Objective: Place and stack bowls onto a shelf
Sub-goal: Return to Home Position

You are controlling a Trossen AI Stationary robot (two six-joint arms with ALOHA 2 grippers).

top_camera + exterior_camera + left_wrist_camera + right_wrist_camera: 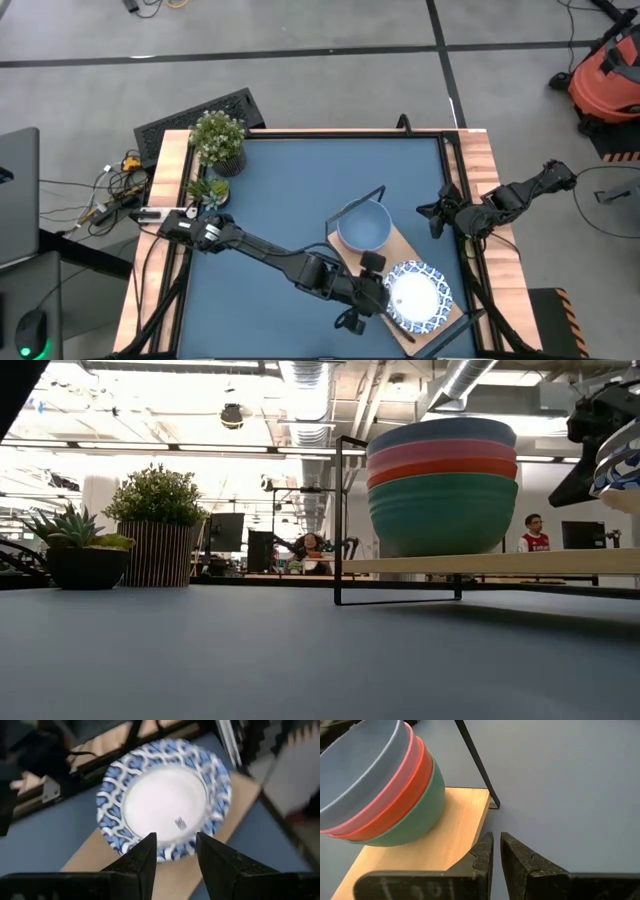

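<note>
Clock read on the high view, twelve at the far table edge.

Counted: four plain bowls nested in one stack [363, 225], top to bottom pale blue, pink, red, green. Of the patterned bowls [418, 297], one blue-and-white face seen from above, perhaps with more beneath; hard to tell at the low view's margin. One shelf [460, 825], with one black wire frame [338, 520] at its eleven o'clock end. Two plants: a tall potted plant [218, 140] and a low spiky plant [208, 190]. Two arms.

Shelf slantwise at four o'clock of the table [290, 180] centre, its five o'clock corner close to the near-right table rim. Stack at the eleven o'clock end beside the frame; patterned bowls at the five o'clock end, rim near both long edges of the board. Wide bare blue top from six round to one o'clock, crossed only by the left arm. Plants tucked into the ten o'clock corner.

Left gripper [175, 839] at the nine o'clock rim of the patterned bowls, fingers spread and holding nothing. Right gripper [496, 836] at three o'clock of the stack, apart from it, by the table's right rim; fingers nearly touching, only a thin slit between, clasping nothing.
</note>
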